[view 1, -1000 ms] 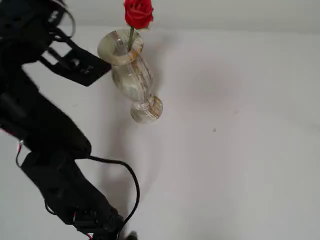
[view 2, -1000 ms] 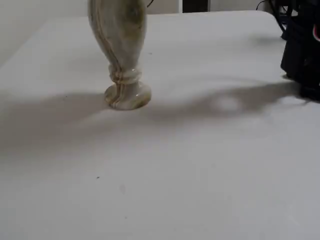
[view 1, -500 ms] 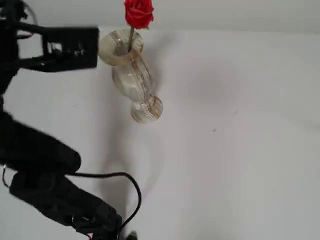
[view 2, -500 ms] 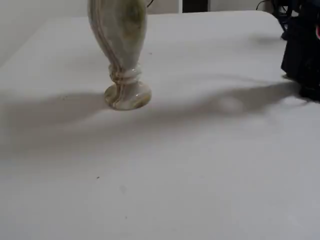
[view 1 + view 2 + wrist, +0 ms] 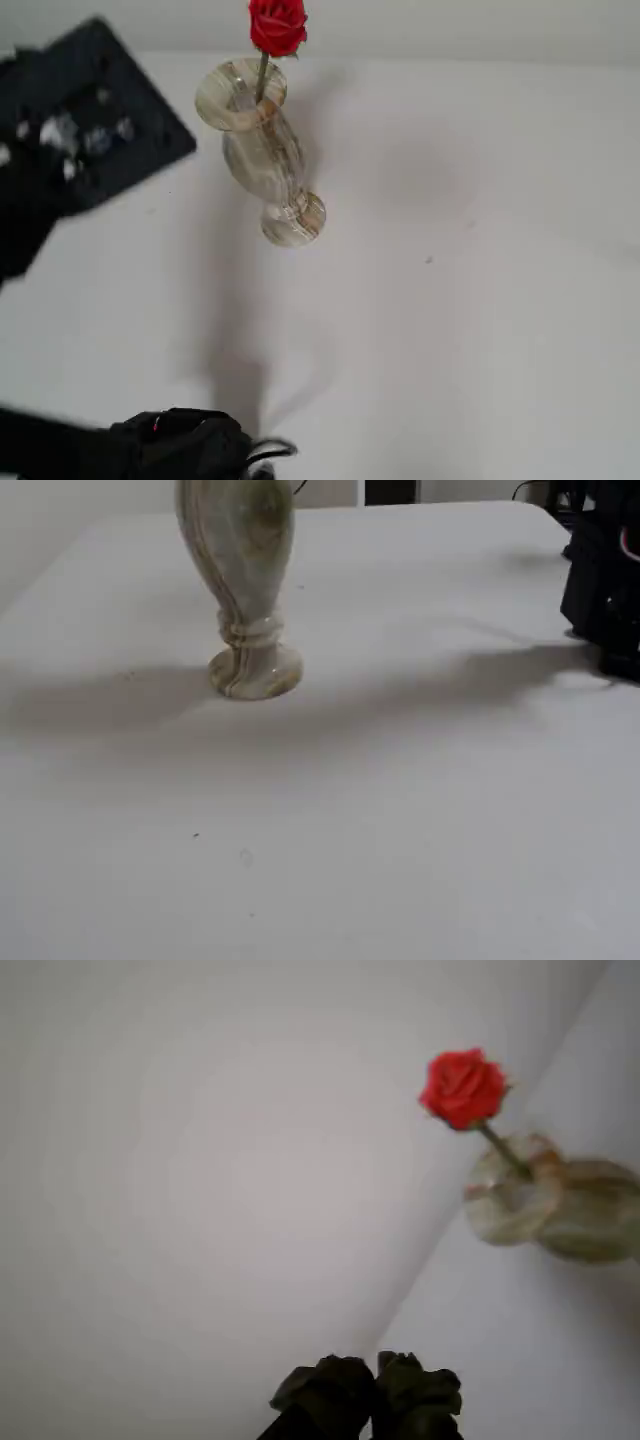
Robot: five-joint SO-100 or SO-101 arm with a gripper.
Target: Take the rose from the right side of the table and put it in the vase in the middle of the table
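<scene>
Closest to the wrist cam, the gripper (image 5: 377,1365) looks pinched closed on nothing, so I'd say the job's basically done and it only needs to back off clear, since further out the red rose (image 5: 277,25) stands stem-down in the marbled stone vase (image 5: 262,150) on the matte white table (image 5: 480,300).

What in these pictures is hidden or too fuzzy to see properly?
- Red rose: its stem below the rim is hidden inside the cream-and-tan marbled stone vase in a fixed view.
- Vase mouth and rose: cut off by the top edge in a fixed view.
- Black arm: motion-blurred in a fixed view.
- Gripper: dark and cut by the bottom edge in the wrist view; the tips appear together, holding nothing.
</scene>
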